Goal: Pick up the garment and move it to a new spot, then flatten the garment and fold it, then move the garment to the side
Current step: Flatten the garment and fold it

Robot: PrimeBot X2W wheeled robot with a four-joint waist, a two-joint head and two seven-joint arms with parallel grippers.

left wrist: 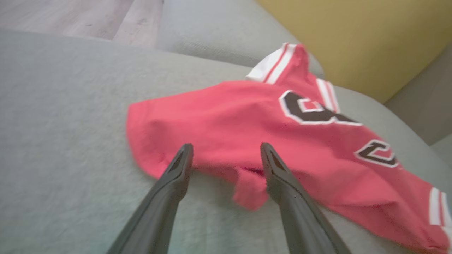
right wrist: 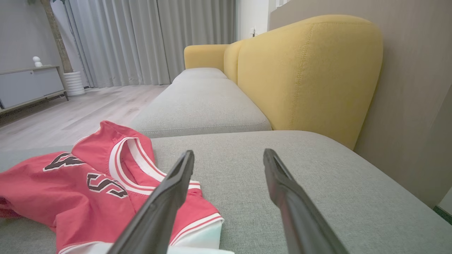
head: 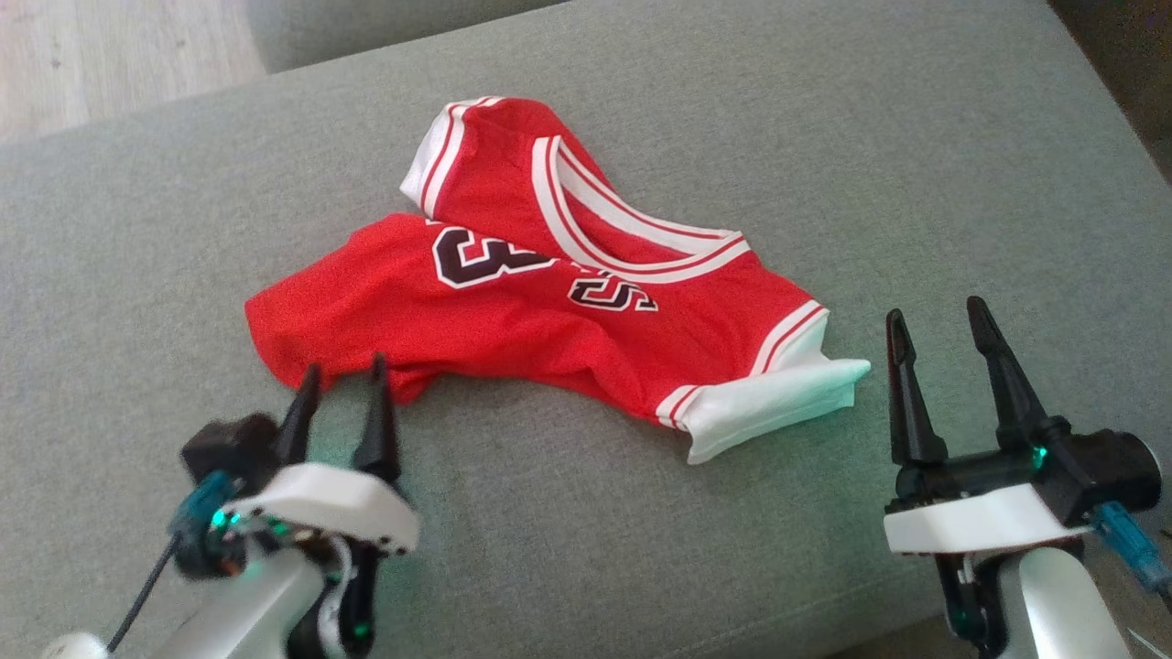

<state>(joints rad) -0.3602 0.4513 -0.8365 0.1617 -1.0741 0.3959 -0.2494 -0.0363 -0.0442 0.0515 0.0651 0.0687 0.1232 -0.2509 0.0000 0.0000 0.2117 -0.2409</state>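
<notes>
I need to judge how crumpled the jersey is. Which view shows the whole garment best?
The head view: the whole jersey lies in frame, neckline and both armholes visible. Left wrist view shows its hem end, blurred; right wrist view crops it, partly behind a finger.

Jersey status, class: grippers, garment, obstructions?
Left gripper open, empty, at jersey edge; right gripper open, apart; jersey crumpled on grey cushion; nothing in the way.

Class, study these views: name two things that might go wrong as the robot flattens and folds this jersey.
1. The jersey lies bunched, its top doubled over; folding it so would trap creases.
2. The left gripper stands open at a rumpled hem flap; closing there may catch one layer only and drag the rest.
</notes>
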